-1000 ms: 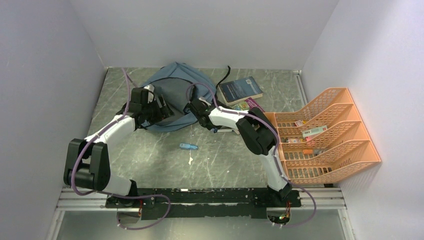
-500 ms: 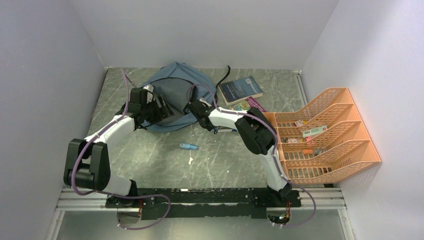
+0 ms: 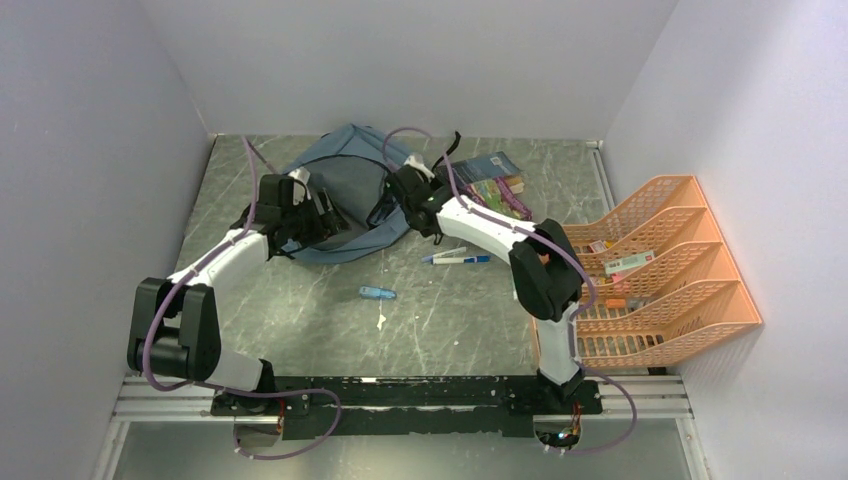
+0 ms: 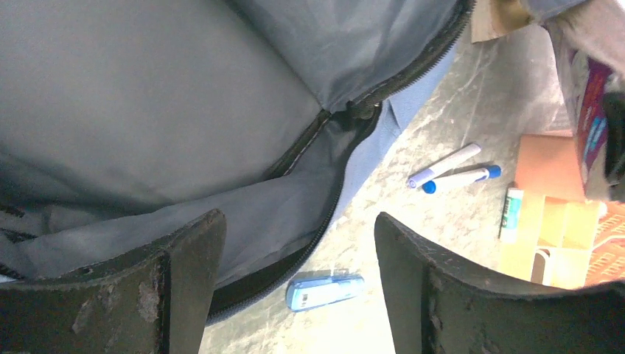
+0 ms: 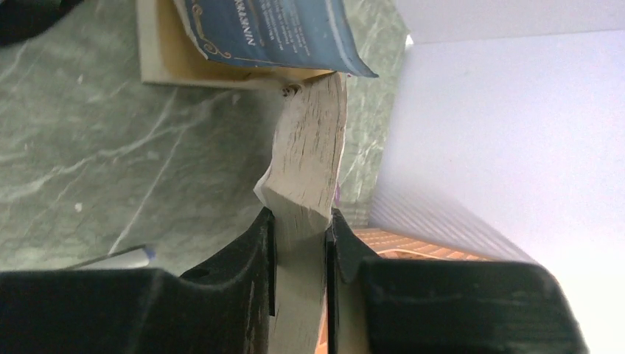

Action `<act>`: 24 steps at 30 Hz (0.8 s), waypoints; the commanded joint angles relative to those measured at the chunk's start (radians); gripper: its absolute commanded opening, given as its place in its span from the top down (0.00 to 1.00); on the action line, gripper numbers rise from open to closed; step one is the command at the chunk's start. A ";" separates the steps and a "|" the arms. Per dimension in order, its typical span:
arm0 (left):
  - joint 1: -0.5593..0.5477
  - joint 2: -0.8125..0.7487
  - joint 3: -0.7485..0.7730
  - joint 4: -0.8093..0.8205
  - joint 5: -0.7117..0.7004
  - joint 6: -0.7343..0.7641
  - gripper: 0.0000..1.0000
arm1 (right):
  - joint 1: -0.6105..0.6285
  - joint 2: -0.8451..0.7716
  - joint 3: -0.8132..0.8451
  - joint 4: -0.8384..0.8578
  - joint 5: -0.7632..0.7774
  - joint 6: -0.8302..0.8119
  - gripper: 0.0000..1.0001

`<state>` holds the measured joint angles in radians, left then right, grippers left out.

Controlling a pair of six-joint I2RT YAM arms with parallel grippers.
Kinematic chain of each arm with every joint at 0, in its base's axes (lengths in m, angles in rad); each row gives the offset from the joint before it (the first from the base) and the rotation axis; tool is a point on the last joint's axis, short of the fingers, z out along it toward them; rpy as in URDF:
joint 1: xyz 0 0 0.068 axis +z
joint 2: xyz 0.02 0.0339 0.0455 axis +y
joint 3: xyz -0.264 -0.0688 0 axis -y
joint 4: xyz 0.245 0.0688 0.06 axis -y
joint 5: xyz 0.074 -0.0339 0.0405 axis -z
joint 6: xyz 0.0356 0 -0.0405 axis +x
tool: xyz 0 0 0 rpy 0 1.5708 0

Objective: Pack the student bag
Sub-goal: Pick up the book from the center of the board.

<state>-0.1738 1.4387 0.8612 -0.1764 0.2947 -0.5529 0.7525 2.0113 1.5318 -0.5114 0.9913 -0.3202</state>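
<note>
The grey-blue student bag lies at the back of the table with its zipped mouth open toward me; its grey lining fills the left wrist view. My left gripper stands open at the mouth's near edge, one finger over the lining and one over the table. My right gripper is shut on the cream page block of the colourful book, just right of the bag. The blue book's cover hangs open beyond the jaws.
The blue book lies under the colourful one. Two pens and a small blue stapler-like item lie on the table in front of the bag. An orange mesh rack with small items stands at right.
My right gripper swung from the bag's front corner back to the colourful book and closed on its pages, uncovering the two pens. The left arm has not moved.
</note>
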 commanded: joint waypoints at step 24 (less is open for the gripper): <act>-0.006 -0.123 0.058 0.314 0.379 -0.076 0.04 | -0.189 -0.569 -0.001 0.231 -0.923 0.517 1.00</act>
<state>-0.1741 1.3495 0.8955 0.0834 0.6495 -0.6151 0.6205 1.4857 1.5982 -0.4484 0.3843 0.0460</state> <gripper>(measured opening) 0.947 0.254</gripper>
